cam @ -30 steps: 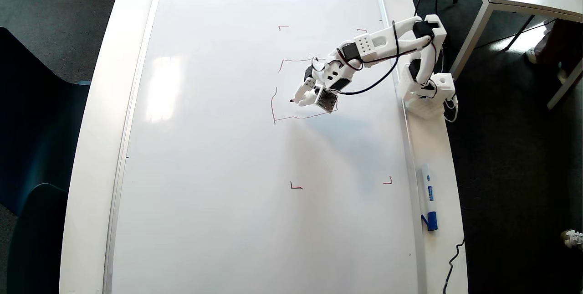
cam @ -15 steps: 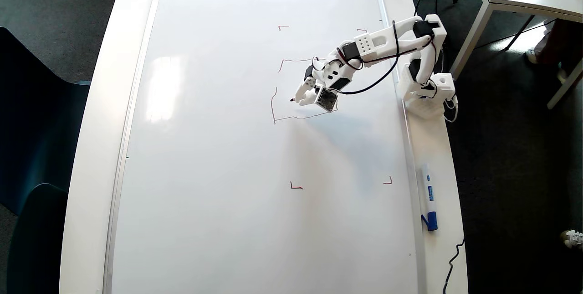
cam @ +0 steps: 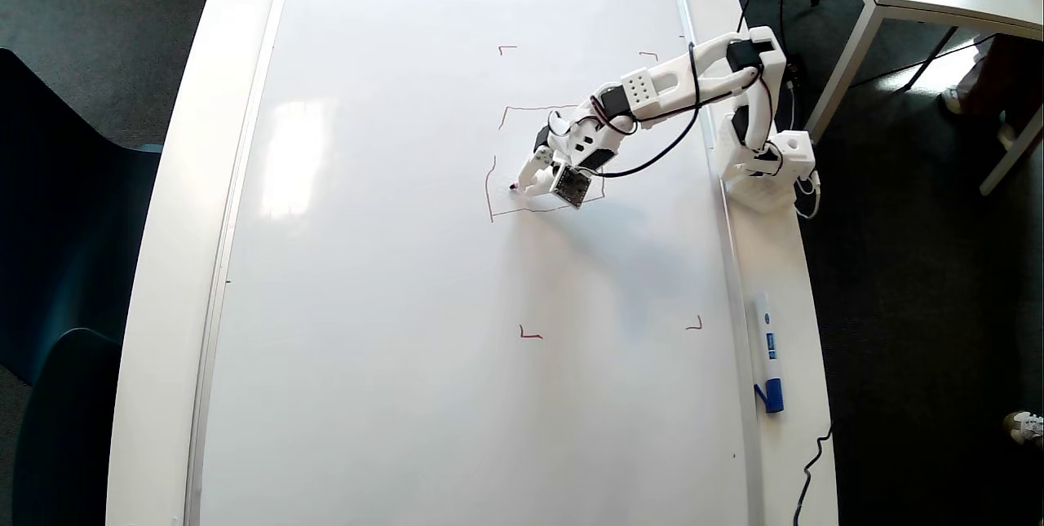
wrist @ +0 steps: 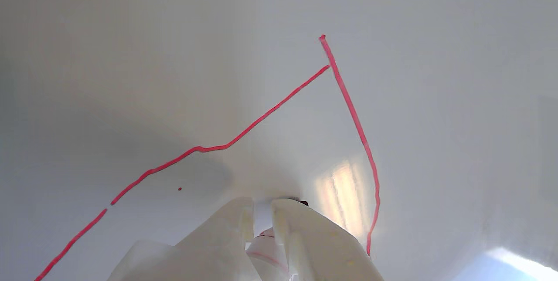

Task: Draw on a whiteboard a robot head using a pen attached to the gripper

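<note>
Dark carpet surrounds a white table (cam: 163, 265), and nearly all of the table top is covered by the whiteboard (cam: 391, 306), a glossy white sheet in a thin silver frame. Four small red corner marks (cam: 530, 335) are seen on the board's right half in the overhead view. Along the table's right rim a white-and-blue marker (cam: 767, 351) is laid, well apart from the arm. The arm (cam: 677, 86) is mounted at that same rim and is stretched leftward over the board.

The claw (cam: 528, 180) is closed on the pen (cam: 519, 183); in the wrist view the two white fingers (wrist: 305, 237) are pressed on either side of the pen's (wrist: 266, 250) white barrel, which is seen in the narrow gap between them. A dark red tip is glimpsed just past the fingers, close to the board; whether it is touching cannot be told.

The robot head (cam: 522, 211) is so far only a wobbly red outline, with a gap on its left side. In the overhead view the claw is placed inside that outline, near its lower left corner, with the bottom line just below it and the left line just beyond the pen tip. In the wrist view (wrist: 261, 120) two red strokes are met at a corner above the claw (wrist: 263, 213), one running down its right side, the other slanting away to the lower left.
</note>
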Robot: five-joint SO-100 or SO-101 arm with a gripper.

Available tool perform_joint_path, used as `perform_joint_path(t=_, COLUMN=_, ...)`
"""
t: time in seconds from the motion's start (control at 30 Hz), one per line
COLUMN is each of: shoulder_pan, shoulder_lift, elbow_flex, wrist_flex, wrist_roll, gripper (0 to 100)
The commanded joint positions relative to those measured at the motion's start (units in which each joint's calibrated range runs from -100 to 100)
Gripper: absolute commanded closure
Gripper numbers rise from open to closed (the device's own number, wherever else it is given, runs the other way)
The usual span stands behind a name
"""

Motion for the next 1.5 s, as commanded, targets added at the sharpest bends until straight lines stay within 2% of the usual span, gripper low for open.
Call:
perform_joint_path(t=0.0, shoulder_pan=-0.4, shoulder_lift=-0.4, elbow_flex=-2.8, wrist_flex=-0.6, wrist_roll=-1.3, gripper=99)
perform_joint_path(t=1.13, shoulder_pan=-1.8, shoulder_lift=0.9, elbow_flex=0.2, wrist_flex=0.2, wrist_roll=-2.5, gripper=99)
perform_joint_path(t=1.47, shoulder_pan=-2.2, shoulder_lift=-8.0, elbow_flex=11.2, wrist_flex=-0.4, wrist_roll=-2.5, gripper=99)
